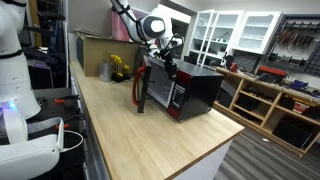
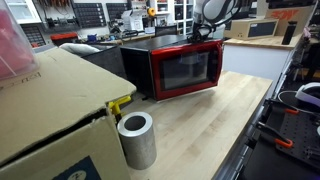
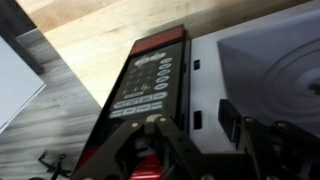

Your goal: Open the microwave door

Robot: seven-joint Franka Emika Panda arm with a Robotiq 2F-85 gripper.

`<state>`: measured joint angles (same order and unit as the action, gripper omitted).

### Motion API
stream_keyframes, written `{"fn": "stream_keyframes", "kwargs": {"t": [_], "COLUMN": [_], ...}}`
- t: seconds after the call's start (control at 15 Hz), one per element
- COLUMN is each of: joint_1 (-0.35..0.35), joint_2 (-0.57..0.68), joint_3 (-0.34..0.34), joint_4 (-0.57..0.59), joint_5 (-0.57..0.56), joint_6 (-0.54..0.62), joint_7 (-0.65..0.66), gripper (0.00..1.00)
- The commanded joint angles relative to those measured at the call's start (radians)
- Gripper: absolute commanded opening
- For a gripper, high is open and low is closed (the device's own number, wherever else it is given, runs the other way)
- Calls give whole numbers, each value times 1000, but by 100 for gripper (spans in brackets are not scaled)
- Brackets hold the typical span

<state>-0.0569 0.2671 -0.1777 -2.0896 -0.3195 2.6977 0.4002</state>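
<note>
The microwave [image 1: 200, 90] stands on the wooden counter [image 1: 150, 135], black-cased with a red front. Its door [image 1: 140, 90] is swung wide open to the side. In an exterior view the door's red outside with dark window [image 2: 186, 70] faces the camera. In the wrist view I see the control strip [image 3: 145, 85] with its buttons and, beside it, the open cavity with the pale turntable [image 3: 275, 70]. My gripper [image 3: 185, 140] [image 2: 205, 30] is open, its fingers apart over the front frame between strip and cavity. It hovers above the microwave's front [image 1: 168, 62].
A brown cardboard box [image 1: 100, 48] [image 2: 40, 110] stands at the counter's far end, with a grey cylinder [image 2: 137, 140] and a yellow object [image 2: 120, 103] beside it. White glass-fronted cabinets [image 1: 235, 30] and wooden shelves [image 1: 265, 105] lie beyond the counter edge.
</note>
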Motion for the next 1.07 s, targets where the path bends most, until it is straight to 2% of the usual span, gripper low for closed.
{"fn": "stream_keyframes", "kwargs": {"t": [0.0,0.13,0.2,0.33,0.6,1.0], "joint_1": [-53,-40,-34,-26,-10,26], "joint_2": [-97,-119,-132,-153,-189,-197], "joint_3": [126,138,139,140,141,160], "joint_4": [-23,-1,10,22,20,4], "joint_5": [287,410,444,490,504,513], "joint_6": [-163,-276,-332,-428,-564,-625], "joint_7": [-181,-224,-227,-216,-204,-204], "gripper": [19,3,0,0,0,0]}}
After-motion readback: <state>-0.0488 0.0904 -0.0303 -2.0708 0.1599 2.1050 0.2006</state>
